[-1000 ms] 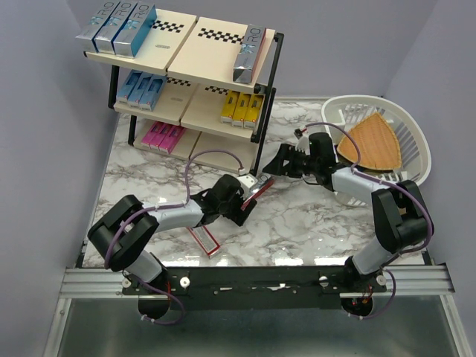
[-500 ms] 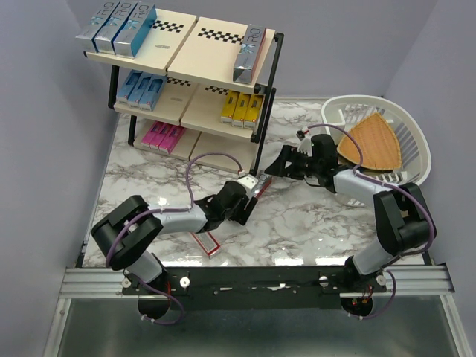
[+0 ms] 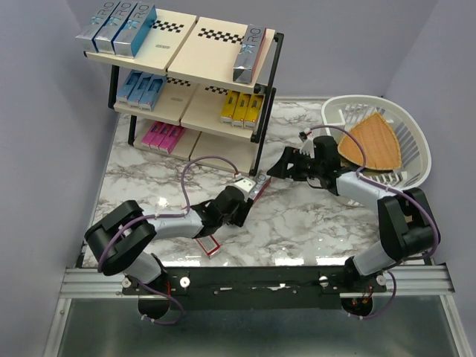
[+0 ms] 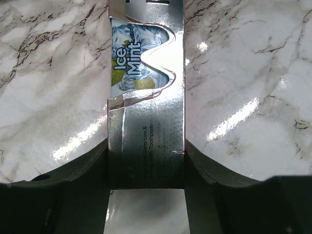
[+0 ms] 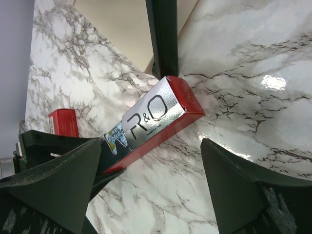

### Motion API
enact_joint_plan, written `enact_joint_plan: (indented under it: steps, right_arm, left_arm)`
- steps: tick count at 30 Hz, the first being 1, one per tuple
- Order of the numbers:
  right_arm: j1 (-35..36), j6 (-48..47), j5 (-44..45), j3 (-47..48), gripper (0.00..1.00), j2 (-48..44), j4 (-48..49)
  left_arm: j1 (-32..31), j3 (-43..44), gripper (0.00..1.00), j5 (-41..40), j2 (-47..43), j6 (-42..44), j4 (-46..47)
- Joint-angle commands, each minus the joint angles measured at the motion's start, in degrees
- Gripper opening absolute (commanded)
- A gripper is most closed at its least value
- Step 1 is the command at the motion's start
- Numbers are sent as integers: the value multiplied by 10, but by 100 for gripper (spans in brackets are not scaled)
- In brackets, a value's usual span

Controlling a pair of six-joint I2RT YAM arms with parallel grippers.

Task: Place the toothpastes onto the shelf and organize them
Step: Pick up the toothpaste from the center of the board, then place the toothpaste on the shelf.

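A silver-and-red toothpaste box [image 3: 253, 187] [image 4: 146, 92] lies on the marble table just in front of the shelf [image 3: 186, 56]. My left gripper [image 3: 242, 199] [image 4: 146, 148] is closing on its near end, with both fingers at its long sides. My right gripper [image 3: 278, 168] [image 5: 152, 161] hangs open a little to the right of the box [image 5: 156, 119], with nothing between its fingers. A second red toothpaste box [image 3: 206, 242] [image 5: 63, 122] lies near the table's front edge. The shelf holds silver-teal boxes [image 3: 119, 28] and one more [image 3: 248, 53] on top, blue [image 3: 141, 88] and yellow [image 3: 244, 108] in the middle, pink [image 3: 163, 136] at the bottom.
A white basket [image 3: 409, 123] with a wedge-shaped wooden board [image 3: 372, 145] stands at the right, behind my right arm. The shelf's black front leg [image 5: 163, 34] stands just beyond the silver-and-red box.
My left gripper is closing on the box's sides. The right gripper has drawn back slightly to the right and stays open.
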Motion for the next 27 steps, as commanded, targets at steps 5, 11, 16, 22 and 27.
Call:
enact_joint_plan:
  steps: [5,11,16,22,27]
  right_arm:
    - [-5,-26,37,-1,92,-47,-35]
    - [-7,-45,72,4,92,-96,-77]
    - [-9,-65,130,21,93,-154,-143]
    - [-11,-72,234,40,94,-257,-200]
    - [-11,-82,274,64,95,-313,-228]
  left_arm:
    - [-11,12,47,-7,-69,-10,-39]
    - [-21,27,39,-8,-139,-2,-93]
    - [-24,55,38,-6,-228,9,-167]
    - [-24,132,35,0,-346,34,-273]
    - [-24,251,35,4,-374,58,-372]
